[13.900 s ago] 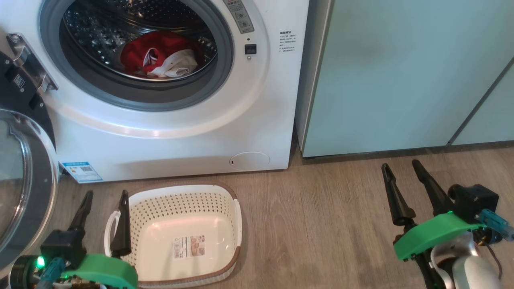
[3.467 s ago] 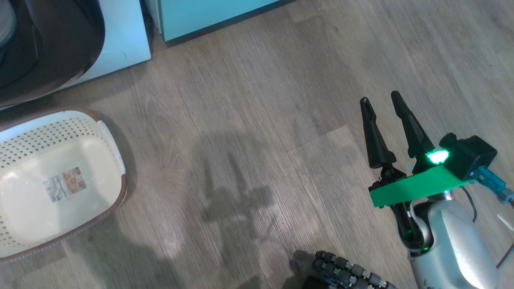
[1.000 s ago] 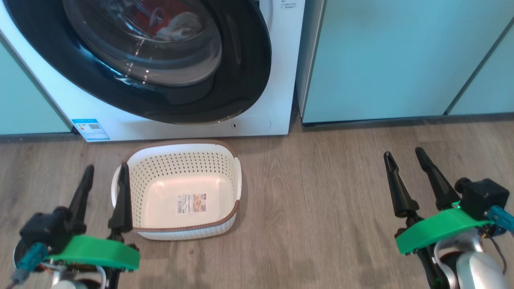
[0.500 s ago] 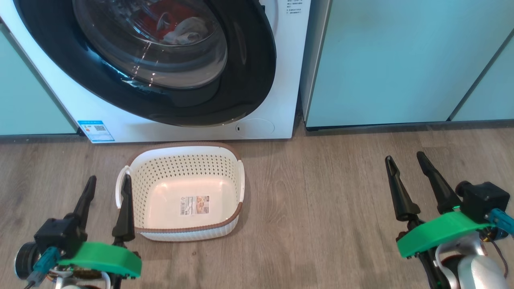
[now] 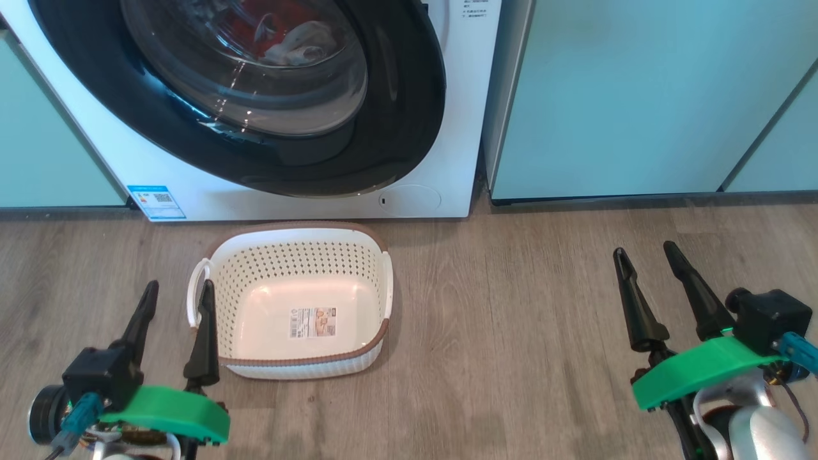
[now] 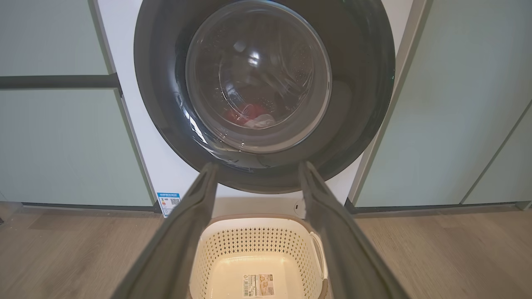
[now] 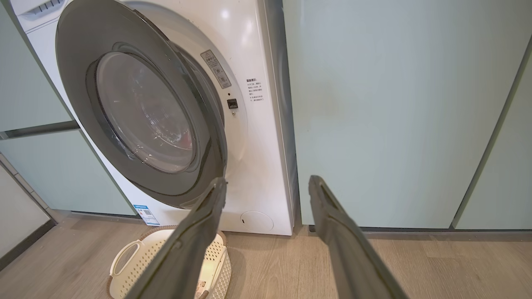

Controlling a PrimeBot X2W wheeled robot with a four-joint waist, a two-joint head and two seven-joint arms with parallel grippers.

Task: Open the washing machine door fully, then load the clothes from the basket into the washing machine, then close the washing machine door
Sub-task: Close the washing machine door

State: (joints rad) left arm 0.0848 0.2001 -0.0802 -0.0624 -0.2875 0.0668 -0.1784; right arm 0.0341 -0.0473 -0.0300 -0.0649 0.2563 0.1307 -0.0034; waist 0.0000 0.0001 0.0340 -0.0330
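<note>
Nearest in the head view, the left gripper (image 5: 179,287) and the right gripper (image 5: 644,250) sit low over the floor (image 5: 511,332) at either side, each with its two dark fingers spread apart and nothing between them. The floor is grey-brown wood-look planking, bare between the arms. Just ahead of the left gripper stands the basket (image 5: 287,265), upright on the planks with only a label (image 5: 313,322) on its bottom. Close behind it rises the washing machine (image 5: 463,128), with a blue sticker (image 5: 156,201) and a round cap (image 5: 409,198) low on its front. The washing machine door (image 5: 396,96) covers the opening, though the right wrist view shows its free edge standing slightly off the front. The clothes (image 5: 287,38) lie in the drum, red and white behind the glass. Pale mint-green cabinets (image 5: 639,96) flank the machine on both sides, down to a dark plinth.
</note>
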